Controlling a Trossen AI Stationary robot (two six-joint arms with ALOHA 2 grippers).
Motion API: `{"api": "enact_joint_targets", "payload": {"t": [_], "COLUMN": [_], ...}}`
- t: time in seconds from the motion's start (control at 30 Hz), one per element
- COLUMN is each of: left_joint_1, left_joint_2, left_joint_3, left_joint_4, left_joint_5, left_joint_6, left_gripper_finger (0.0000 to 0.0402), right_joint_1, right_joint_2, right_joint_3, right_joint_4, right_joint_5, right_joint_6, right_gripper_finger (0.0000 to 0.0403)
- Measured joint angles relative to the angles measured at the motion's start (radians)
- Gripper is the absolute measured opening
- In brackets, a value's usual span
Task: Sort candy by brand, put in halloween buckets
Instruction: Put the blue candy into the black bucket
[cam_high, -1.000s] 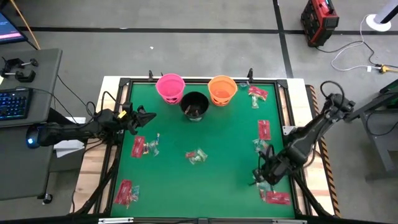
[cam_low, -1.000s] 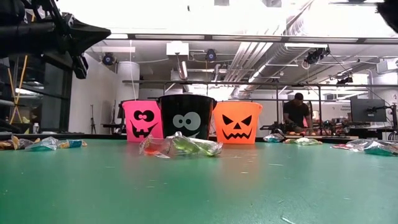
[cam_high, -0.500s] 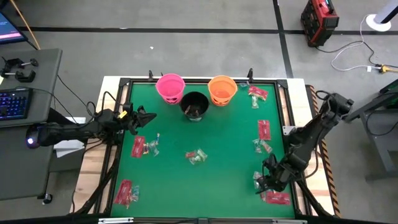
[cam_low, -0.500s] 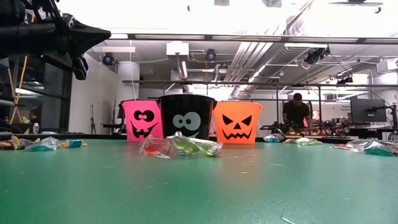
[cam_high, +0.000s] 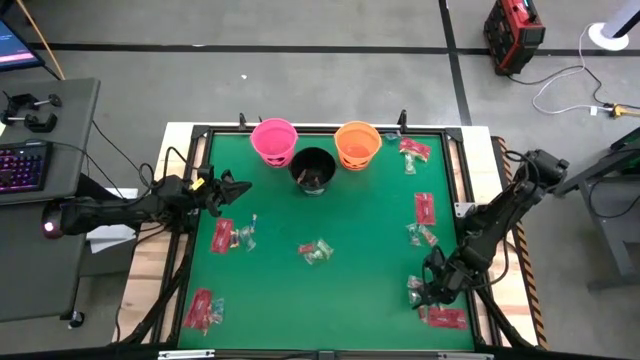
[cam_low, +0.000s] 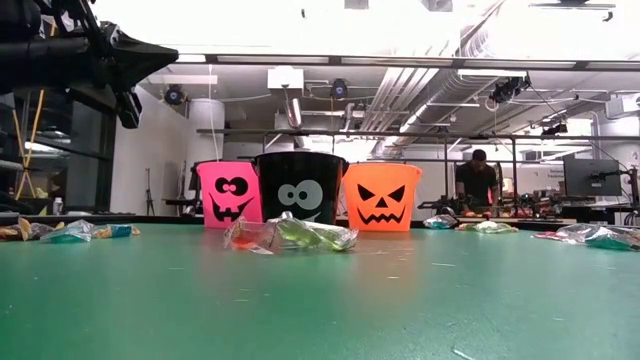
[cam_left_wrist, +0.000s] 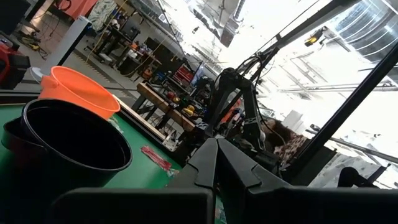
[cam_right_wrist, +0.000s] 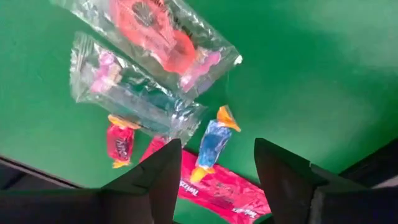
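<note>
- The right gripper (cam_high: 424, 293) hangs at the lower right of the high view, fingers apart and holding nothing.
- A blue candy (cam_right_wrist: 213, 142) lies on the green mat (cam_high: 330, 300) between the fingers.
- The left gripper (cam_high: 240, 186), fingers together, waits at the left.

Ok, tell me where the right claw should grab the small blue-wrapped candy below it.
Grip the small blue-wrapped candy across its plump middle, coming straight down. It lies flat on the green table, twisted orange ends pointing lengthwise, and the open right claw already straddles it.
</note>
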Motion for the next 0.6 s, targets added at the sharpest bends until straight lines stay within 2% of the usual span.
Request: {"api": "enact_joint_targets", "payload": {"t": [0.13, 0.4, 0.5, 0.6], "left_joint_1": [0.000, 0.000, 0.000, 0.000], "left_joint_2": [0.000, 0.000, 0.000, 0.000], "left_joint_3": [0.000, 0.000, 0.000, 0.000], "left_joint_4": [0.000, 0.000, 0.000, 0.000], "left_joint_5": [0.000, 0.000, 0.000, 0.000], "left_joint_6": [0.000, 0.000, 0.000, 0.000], "left_gripper_finger": [0.0000, 0.0000, 0.0000, 0.0000], "right_joint_1": [0.000, -0.001, -0.001, 0.000], "right_joint_2": [0.062, 0.147, 0.146, 0.151], "right_joint_3": [0.000, 0.008, 0.018, 0.066], "right_joint_4": [0.018, 0.055, 0.021, -0.080], "right_joint_5": [-0.052, -0.073, -0.076, -0.068], "right_joint_6": [-0.034, -0.013, -0.028, -0.101], "right_gripper_finger": [0.0192, 0.0188, 0.0143, 0.0046]}}
